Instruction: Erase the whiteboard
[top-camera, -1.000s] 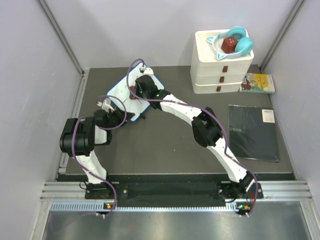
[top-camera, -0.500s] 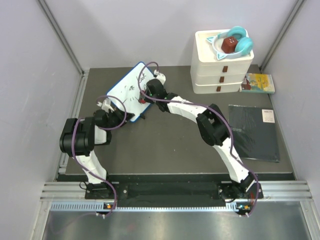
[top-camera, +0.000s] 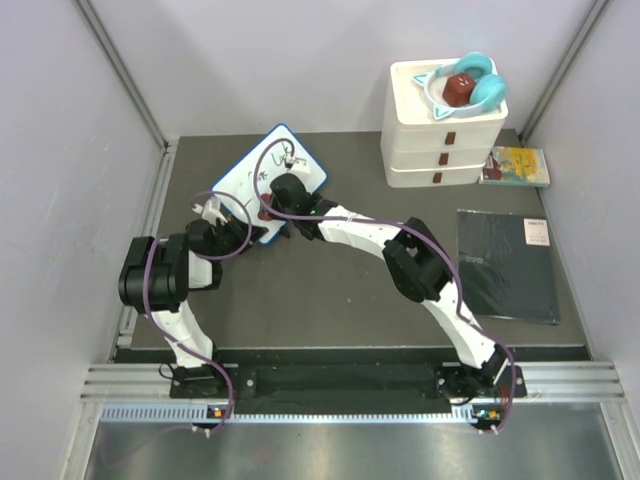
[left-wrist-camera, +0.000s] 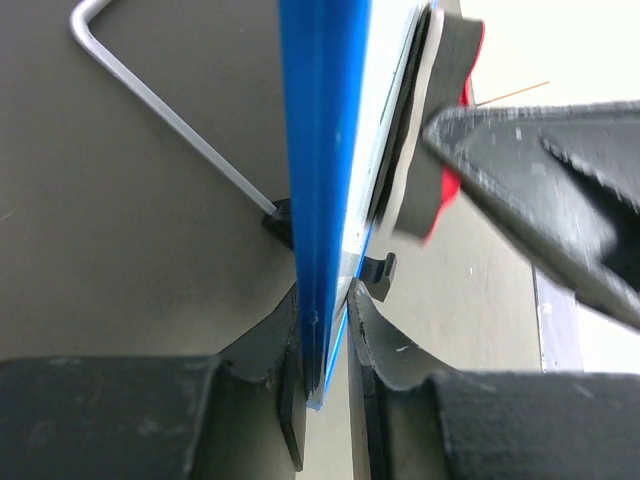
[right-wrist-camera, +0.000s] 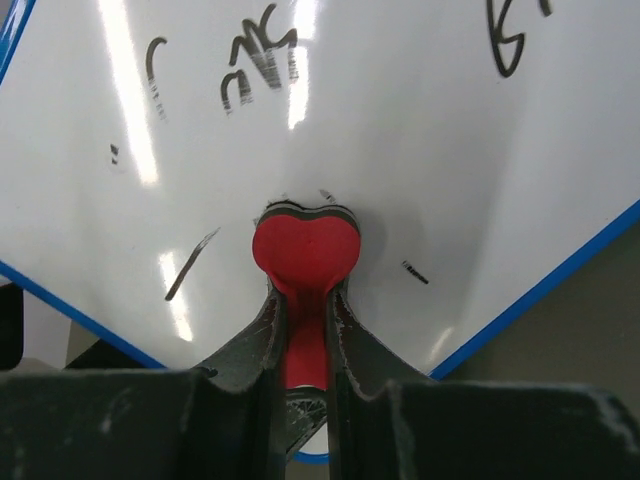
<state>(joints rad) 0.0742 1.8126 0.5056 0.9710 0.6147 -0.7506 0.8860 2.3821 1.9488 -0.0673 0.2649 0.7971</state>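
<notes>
The whiteboard (top-camera: 281, 160), white with a thin blue frame, stands tilted at the back left of the table. My left gripper (top-camera: 238, 226) is shut on its lower edge; the left wrist view shows the blue frame (left-wrist-camera: 322, 200) edge-on between the jaws. My right gripper (top-camera: 270, 203) is shut on a red heart-shaped eraser (right-wrist-camera: 304, 255) and presses it against the board face (right-wrist-camera: 400, 130). Black scribbles (right-wrist-camera: 258, 62) remain above and beside the eraser. The eraser also shows in the left wrist view (left-wrist-camera: 445, 150).
A white stack of drawers (top-camera: 443, 125) with teal headphones (top-camera: 470, 80) on top stands at the back right. A small book (top-camera: 518, 166) lies beside it. A flat black pad (top-camera: 506, 262) lies at the right. The board's wire stand (left-wrist-camera: 170, 120) rests behind it.
My right gripper has swept with the eraser from the board's middle to its right edge, then back left, ending lower than it began. The left gripper keeps its hold and the board shifted slightly.
</notes>
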